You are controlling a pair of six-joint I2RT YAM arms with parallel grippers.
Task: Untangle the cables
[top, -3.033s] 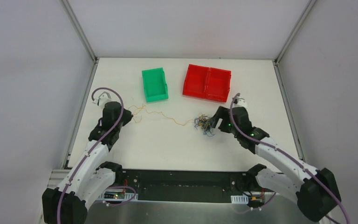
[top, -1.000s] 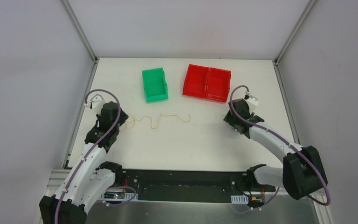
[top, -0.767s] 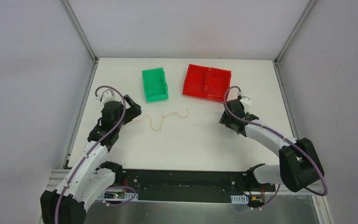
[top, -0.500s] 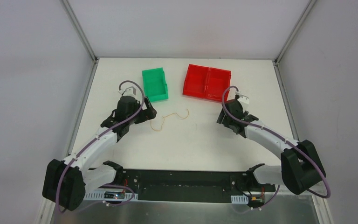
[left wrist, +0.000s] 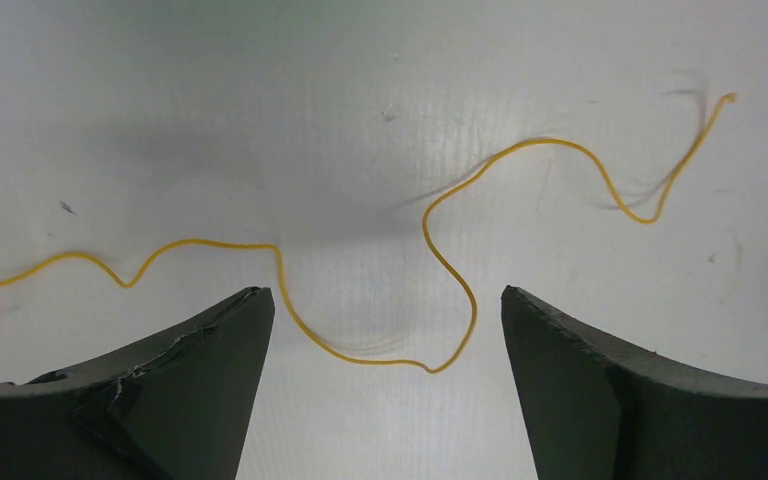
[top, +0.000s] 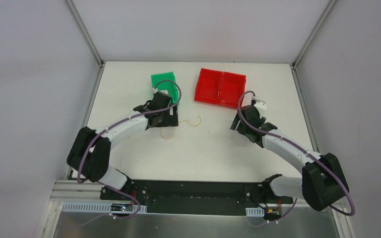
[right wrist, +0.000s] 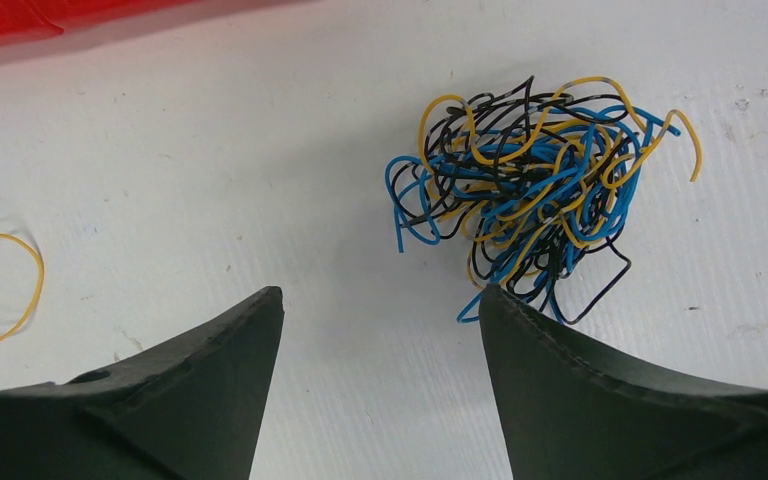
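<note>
The cables are in two lots. One thin yellow wire (left wrist: pixel 545 141) lies alone in loose waves on the white surface (top: pixel 203 153), left of centre and just near of the green plastic bin (top: pixel 161 79). It sits well apart from the rest, which I read as deliberate: spread out flat, it cannot catch on the others.

The remaining yellow, blue and black wires are bunched in a tight little knot (right wrist: pixel 535 190) on the right half of the surface, near the red two-compartment bin (top: pixel 221 88). From above you cannot see the knot, because the right arm covers it.

Your left tool (left wrist: pixel 384 294) hangs over the lone wire with its jaws spread wide. A low bend of the wire lies between the tips, but nothing is pinched, so the tool is released.

Your right tool (right wrist: pixel 380 291) is also released and empty. The knot lies just beyond its right finger, not between the jaws. That offset probably keeps the whole bundle in the wrist view so you can pick a loose end. The blue and yellow tails sticking out at the knot's edges look the easiest to take.
</note>
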